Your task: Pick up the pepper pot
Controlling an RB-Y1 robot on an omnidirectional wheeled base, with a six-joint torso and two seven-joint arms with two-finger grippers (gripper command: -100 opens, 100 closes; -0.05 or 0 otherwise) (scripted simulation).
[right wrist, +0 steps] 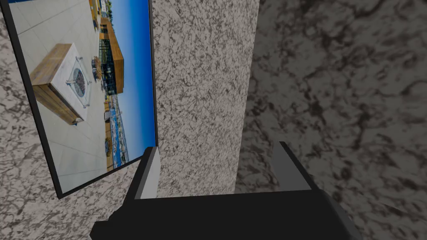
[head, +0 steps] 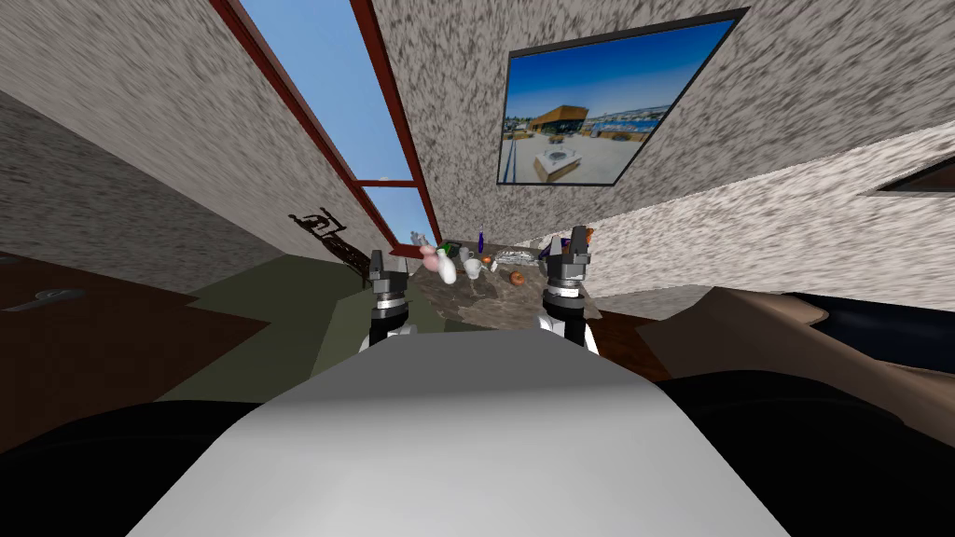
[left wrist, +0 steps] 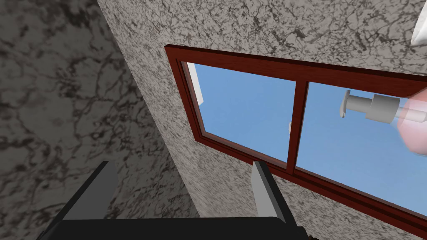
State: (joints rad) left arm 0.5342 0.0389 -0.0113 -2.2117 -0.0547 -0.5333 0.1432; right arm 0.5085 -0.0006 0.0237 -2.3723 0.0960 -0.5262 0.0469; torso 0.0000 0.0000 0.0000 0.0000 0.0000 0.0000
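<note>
Both spread, empty: left hand (head: pixel 379 257), right hand (head: pixel 569 239); pepper pot (head: pixel 449 271), perhaps this white one on the desk (head: pixel 485 303), untouched.

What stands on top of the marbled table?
On the table: a pink pump bottle, a white bottle, an orange round item and other small things. The right end effector hides part of its right side.

The worktop (head: pixel 476 303) is marbled brown and grey, carrying a white bottle (head: pixel 449 271) and a pink bottle (head: pixel 430 253). The walls (left wrist: pixel 292 25) are speckled grey, the window frame (left wrist: pixel 233 62) is dark red, and the left hand (left wrist: pixel 182 166) is black with light grey fingers (left wrist: pixel 264 191).
</note>
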